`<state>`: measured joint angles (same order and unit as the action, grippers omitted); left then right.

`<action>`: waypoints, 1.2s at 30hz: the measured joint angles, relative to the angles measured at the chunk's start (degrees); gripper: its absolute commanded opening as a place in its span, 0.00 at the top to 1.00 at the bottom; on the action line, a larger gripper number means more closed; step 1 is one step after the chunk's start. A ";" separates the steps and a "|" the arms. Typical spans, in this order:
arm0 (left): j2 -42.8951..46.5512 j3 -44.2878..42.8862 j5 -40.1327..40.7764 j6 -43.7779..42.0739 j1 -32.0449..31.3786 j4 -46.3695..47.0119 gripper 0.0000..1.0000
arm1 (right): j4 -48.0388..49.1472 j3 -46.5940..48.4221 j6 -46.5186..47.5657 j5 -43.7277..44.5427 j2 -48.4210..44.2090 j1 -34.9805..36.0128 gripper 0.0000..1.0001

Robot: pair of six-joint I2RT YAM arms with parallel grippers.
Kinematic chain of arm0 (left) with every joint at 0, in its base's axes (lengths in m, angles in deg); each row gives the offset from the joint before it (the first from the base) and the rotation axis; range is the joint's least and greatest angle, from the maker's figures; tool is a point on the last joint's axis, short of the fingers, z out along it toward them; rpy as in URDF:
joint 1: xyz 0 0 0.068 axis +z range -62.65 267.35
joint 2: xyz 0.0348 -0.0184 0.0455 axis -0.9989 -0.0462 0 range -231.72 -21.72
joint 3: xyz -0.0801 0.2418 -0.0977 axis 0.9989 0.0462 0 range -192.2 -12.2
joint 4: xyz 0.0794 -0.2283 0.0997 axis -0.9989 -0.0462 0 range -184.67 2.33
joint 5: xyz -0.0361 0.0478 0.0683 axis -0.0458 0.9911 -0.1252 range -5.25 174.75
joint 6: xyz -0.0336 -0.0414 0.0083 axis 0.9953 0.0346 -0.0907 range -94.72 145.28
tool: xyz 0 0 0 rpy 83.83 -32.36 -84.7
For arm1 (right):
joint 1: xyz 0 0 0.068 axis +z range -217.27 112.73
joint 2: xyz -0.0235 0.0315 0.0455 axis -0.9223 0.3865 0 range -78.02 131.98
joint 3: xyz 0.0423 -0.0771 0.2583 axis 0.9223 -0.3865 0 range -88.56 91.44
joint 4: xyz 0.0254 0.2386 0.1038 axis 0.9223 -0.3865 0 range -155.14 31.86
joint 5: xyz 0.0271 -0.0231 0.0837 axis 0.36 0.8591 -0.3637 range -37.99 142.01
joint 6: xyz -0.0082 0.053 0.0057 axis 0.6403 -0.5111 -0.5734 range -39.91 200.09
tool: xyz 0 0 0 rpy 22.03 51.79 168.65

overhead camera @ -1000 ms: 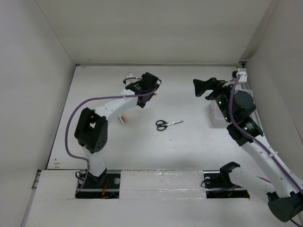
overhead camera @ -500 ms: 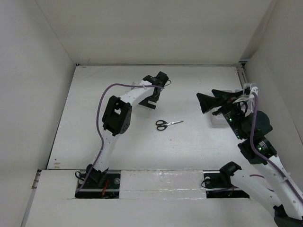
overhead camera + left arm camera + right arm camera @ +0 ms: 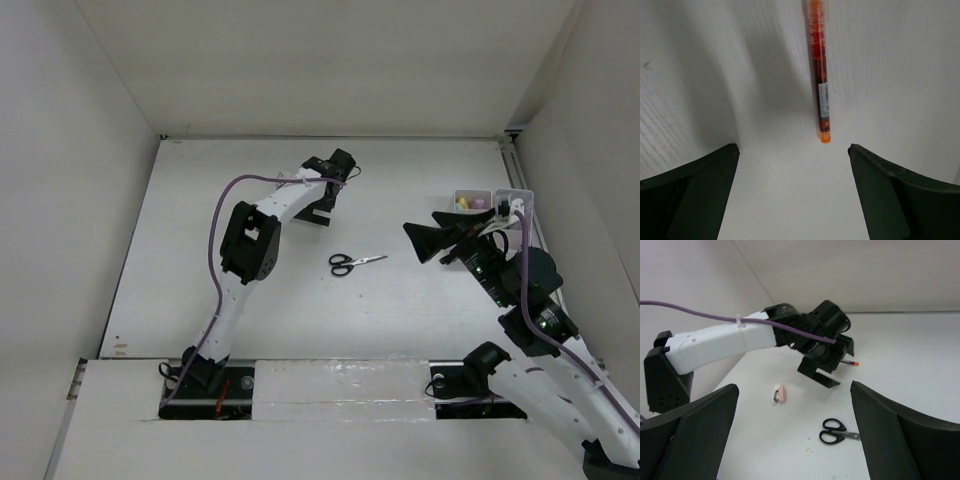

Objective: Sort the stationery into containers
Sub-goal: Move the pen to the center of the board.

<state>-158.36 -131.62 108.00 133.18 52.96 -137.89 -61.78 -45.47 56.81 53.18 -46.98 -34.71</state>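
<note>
From above, the scissors (image 3: 355, 263) lie on the surface (image 3: 400, 170) near the middle of the frame. The left fingers (image 3: 318, 217) are above them, a little to the left. The right fingers (image 3: 425, 240) are to their right, and the containers (image 3: 468, 194) stand further up and right. In the left wrist view, the pen (image 3: 820, 75) lies at the top centre. In the right wrist view, the eraser (image 3: 780, 394) lies up and left of the scissors.

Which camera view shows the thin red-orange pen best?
The left wrist view: the thin red-orange pen lies close, sharp and nearly whole. The right wrist view shows only its tip; the top external view does not show it.
</note>
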 measured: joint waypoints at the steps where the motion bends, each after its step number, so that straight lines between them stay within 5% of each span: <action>1: -0.26 -0.87 -0.02 0.04 0.00 -0.17 0.10 | 0.15 -0.39 -0.39 -0.52 0.02 0.24 0.00; 17: -5.73 -9.66 -1.68 0.20 5.49 1.18 0.05 | 0.00 -2.60 -3.69 -4.59 -2.71 2.03 0.01; 20: -6.23 -10.21 -2.56 -1.07 6.49 2.56 0.13 | -0.26 -0.90 -3.43 -4.57 -3.28 2.03 0.01; 26: -6.64 -9.33 -2.58 -3.21 6.75 4.92 0.52 | -0.83 -0.70 -3.02 -3.96 -3.26 2.05 0.01; 36: -6.88 -8.41 -2.67 -5.20 6.86 6.78 0.71 | -3.13 0.17 -2.43 -3.15 -6.08 2.05 0.01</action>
<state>-165.25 -140.03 105.33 127.98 59.82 -131.11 -64.90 -45.29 54.38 50.03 -53.05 -32.66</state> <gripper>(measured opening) 0.318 0.989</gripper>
